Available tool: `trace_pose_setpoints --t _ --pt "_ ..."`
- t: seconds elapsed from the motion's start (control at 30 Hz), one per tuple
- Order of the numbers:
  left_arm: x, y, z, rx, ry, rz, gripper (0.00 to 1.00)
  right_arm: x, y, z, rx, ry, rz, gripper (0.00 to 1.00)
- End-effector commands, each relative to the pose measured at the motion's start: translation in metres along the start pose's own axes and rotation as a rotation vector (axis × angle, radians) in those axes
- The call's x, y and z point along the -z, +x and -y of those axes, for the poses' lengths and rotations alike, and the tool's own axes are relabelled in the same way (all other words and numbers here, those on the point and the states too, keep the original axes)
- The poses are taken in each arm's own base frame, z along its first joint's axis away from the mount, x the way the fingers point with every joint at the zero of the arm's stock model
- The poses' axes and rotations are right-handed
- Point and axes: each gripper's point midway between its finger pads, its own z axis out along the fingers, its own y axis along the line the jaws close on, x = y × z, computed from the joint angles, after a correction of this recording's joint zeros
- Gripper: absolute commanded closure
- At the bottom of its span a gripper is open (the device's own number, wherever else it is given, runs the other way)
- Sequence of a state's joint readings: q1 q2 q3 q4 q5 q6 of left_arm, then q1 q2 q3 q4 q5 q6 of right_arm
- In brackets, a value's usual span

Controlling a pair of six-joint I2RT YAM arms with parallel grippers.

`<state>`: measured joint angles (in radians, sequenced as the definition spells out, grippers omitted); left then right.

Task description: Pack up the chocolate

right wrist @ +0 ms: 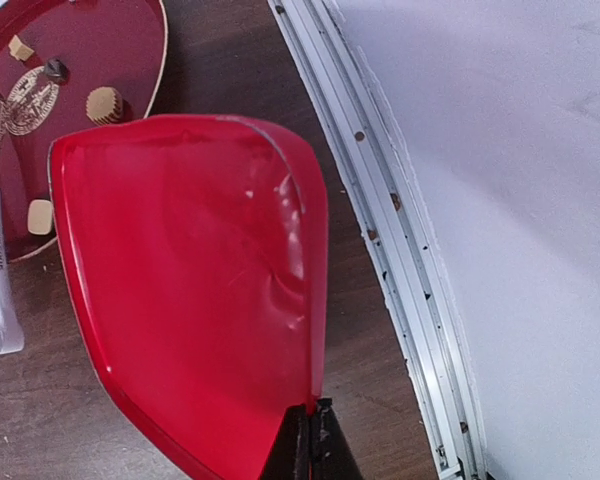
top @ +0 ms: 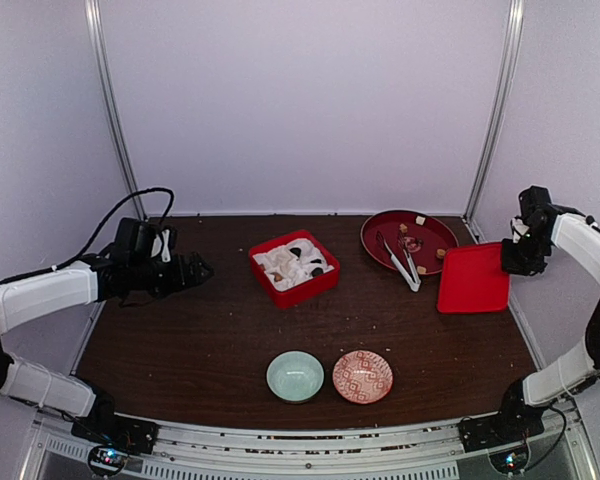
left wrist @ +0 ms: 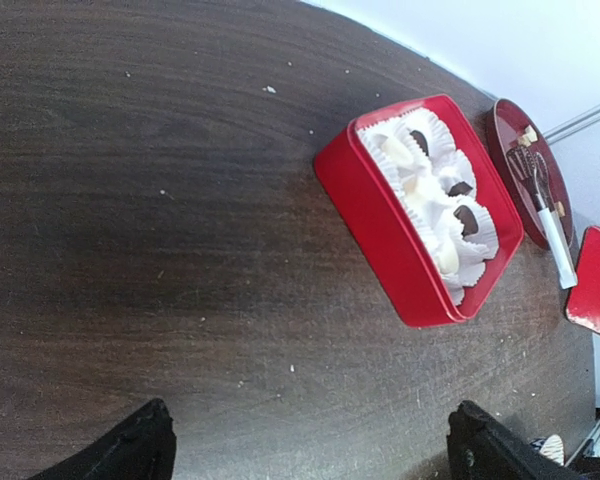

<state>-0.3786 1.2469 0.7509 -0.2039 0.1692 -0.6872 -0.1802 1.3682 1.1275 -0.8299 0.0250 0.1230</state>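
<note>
Currently, top view: the left claw [top: 202, 270] is held wide open above the table [top: 180, 340], to the left of the red box [top: 317, 290]. Chocolate [top: 420, 220] is seen as small pieces on the round red plate [top: 435, 236], around the tongs [top: 402, 265]. Several dark pieces sit in the box among the paper cups [top: 283, 265]. The right claw [top: 508, 262] is closed at the right edge of the red lid [top: 473, 280].
Left wrist: the fingers [left wrist: 130, 452] are spread with nothing between them. The box lies ahead, with dark pieces seen in its cups.
Right wrist: the tips are pressed shut at the lid's rim. Whether the rim is pinched cannot be told. Tan pieces are seen on the plate beyond the lid.
</note>
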Motion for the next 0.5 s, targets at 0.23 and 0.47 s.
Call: trace_pose_setpoints --t 0.23,0.47 --pt "0.018 -0.027 0.006 -0.05 -0.017 0.092 0.02 0.036 -0.036 -0.026 -0.036 -0.174 0.168 1.0" --pt "0.019 -0.035 0.015 -0.078 0.013 0.104 0.02 0.076 -0.052 -0.03 -0.025 -0.231 0.28 1.0"
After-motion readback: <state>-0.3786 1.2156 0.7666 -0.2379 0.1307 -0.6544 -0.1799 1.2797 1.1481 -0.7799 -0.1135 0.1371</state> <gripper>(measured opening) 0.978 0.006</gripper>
